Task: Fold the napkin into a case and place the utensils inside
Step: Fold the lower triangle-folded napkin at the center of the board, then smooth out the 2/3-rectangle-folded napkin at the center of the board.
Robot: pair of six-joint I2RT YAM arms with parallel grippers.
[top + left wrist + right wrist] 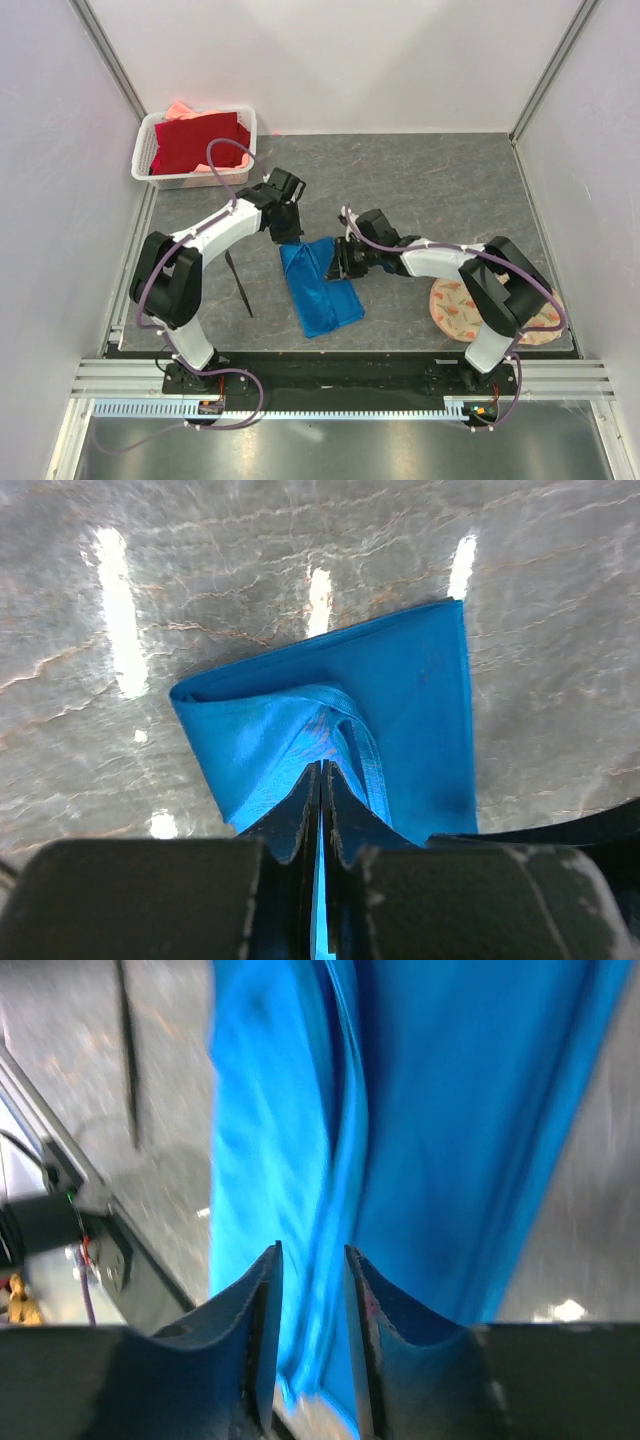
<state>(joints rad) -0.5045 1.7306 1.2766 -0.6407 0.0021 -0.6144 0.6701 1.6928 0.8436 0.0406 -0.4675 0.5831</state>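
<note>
The blue napkin (pixel 320 287) lies partly folded in the middle of the table, its far end bunched. My left gripper (pixel 286 234) is at its far left corner; in the left wrist view the gripper (pixel 321 772) is shut on nothing, above the napkin (pixel 410 700). My right gripper (pixel 346 262) is at the napkin's right edge. In the right wrist view the gripper (pixel 312 1255) has its jaws a little apart over a ridge of the napkin (pixel 450 1110). One thin black utensil (pixel 240 286) lies left of the napkin and also shows in the right wrist view (pixel 127 1055).
A white basket (pixel 146 145) holding a dark red cloth (pixel 198 140) stands at the back left. A round peach floral mat (pixel 452 308) lies at the front right, under the right arm. Metal rails run along the table's left and front edges.
</note>
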